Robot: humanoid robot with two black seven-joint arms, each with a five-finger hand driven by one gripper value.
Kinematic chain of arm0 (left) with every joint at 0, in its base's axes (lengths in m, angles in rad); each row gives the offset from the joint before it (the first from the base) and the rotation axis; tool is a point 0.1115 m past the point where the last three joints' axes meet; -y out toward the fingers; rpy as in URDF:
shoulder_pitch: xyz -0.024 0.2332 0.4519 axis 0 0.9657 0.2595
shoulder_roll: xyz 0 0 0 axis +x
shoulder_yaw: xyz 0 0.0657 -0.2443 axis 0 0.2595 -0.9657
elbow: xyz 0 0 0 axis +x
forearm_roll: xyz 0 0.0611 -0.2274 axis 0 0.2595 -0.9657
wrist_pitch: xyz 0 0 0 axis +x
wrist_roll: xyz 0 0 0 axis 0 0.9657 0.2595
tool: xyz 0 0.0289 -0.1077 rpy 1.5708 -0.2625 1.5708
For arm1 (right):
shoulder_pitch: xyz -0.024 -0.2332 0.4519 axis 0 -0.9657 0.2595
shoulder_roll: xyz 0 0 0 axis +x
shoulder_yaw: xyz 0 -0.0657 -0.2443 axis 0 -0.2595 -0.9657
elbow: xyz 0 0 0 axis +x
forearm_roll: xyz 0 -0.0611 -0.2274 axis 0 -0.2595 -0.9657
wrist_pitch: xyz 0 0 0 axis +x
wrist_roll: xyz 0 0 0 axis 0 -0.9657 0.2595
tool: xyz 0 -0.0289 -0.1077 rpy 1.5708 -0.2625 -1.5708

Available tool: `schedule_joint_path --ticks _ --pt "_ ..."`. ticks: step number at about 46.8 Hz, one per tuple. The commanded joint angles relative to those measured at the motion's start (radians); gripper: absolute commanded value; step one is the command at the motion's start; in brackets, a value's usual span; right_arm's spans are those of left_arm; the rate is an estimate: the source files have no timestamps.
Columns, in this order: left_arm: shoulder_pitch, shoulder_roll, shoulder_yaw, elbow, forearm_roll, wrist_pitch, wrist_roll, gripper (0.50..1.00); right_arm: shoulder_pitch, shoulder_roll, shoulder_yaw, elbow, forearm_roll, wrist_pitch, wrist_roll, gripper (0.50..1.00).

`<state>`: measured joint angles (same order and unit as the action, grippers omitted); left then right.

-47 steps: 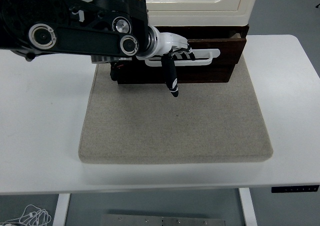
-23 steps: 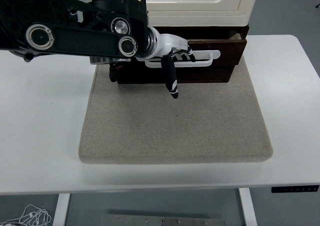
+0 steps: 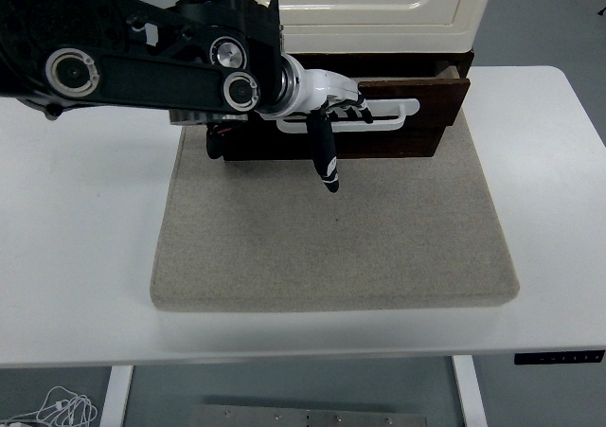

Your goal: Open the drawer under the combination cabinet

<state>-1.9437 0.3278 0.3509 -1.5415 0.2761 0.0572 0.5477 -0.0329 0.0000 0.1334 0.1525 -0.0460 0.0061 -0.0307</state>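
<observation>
Left arm [image 3: 142, 58] covering drawer [image 3: 398, 115] front's left part; cabinet [image 3: 379, 1] cut off at top edge; fingertips behind handle [image 3: 379, 116] not discernible.

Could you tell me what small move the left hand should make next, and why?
Probably keep pulling the handle straight toward the table's near edge. The left hand has its fingers hooked on that white handle, and the dark drawer sticks out only a little from under the cream cabinet, so it looks just partly open.

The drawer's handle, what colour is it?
White, on the dark brown drawer; the handle shows best in the head view.
</observation>
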Motion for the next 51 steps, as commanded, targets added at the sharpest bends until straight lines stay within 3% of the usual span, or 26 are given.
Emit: schedule_joint_path --ticks 1,14,31,51 --pt "-0.001 0.002 -0.001 0.0 -0.002 -0.003 0.0 1.0 0.001 0.0 -0.001 0.001 0.0 -0.001 0.0 0.926" --pt "-0.001 0.005 -0.009 0.0 -0.002 -0.005 0.0 1.0 0.001 0.0 0.0 -0.001 0.0 0.0 0.0 0.926" --pt "-0.003 0.011 -0.029 0.0 -0.005 -0.065 0.0 1.0 0.001 0.0 0.0 -0.001 0.0 0.0 0.0 0.926" --pt "-0.003 0.027 -0.044 0.0 -0.006 -0.095 0.0 1.0 -0.001 0.0 0.0 -0.001 0.0 0.0 0.0 0.926"
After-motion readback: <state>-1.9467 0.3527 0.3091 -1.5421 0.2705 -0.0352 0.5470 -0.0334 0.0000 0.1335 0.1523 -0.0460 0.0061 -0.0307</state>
